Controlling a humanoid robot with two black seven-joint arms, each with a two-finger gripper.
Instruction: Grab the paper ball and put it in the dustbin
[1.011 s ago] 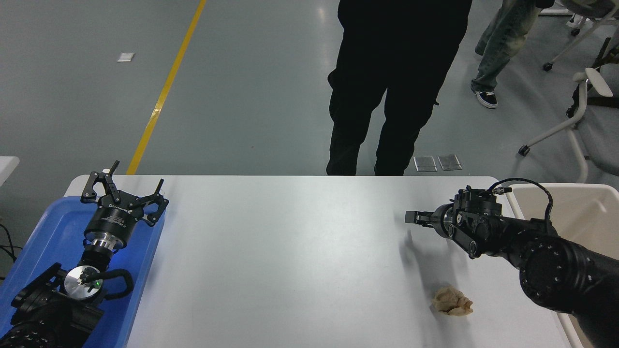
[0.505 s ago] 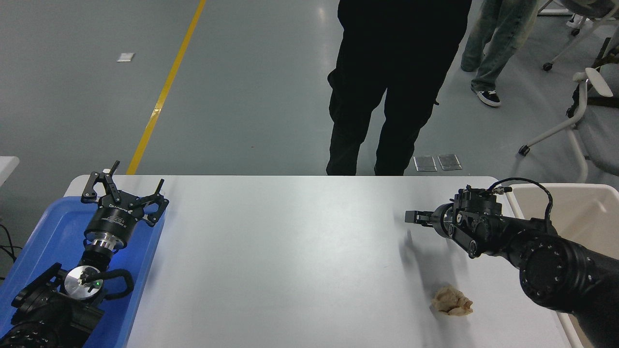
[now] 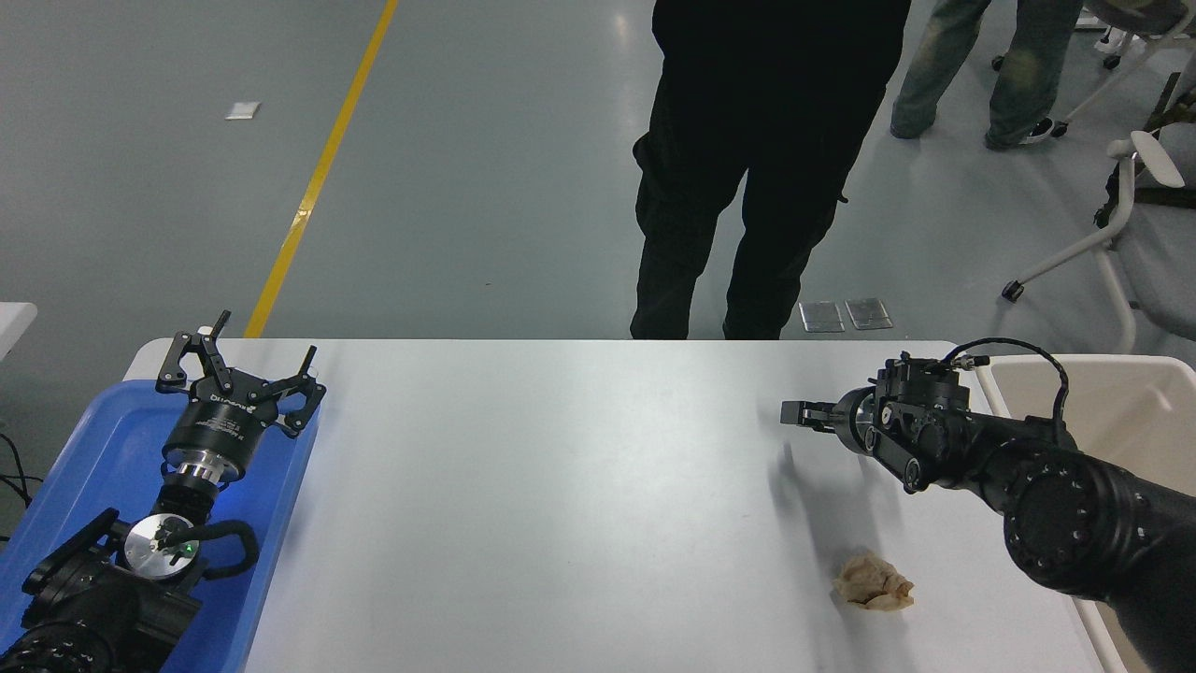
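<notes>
presently the paper ball (image 3: 873,581) is a crumpled tan wad, lying free on the bench (image 3: 561,486). it sits nearer the camera than the right gripper (image 3: 792,412), well apart; those jaws appear closed, empty.

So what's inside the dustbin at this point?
Nothing can be seen in the dustbin: only bare cream walls show. The right arm covers its near part and the frame cuts off the rest. The paper ball lies on the table.

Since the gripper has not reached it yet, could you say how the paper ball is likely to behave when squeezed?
The paper ball looks crumpled and lumpy, so it will probably compress rather than resist. Being paper, it is likely light and may skid on the smooth table. Its irregular shape suggests it won't roll far.
</notes>
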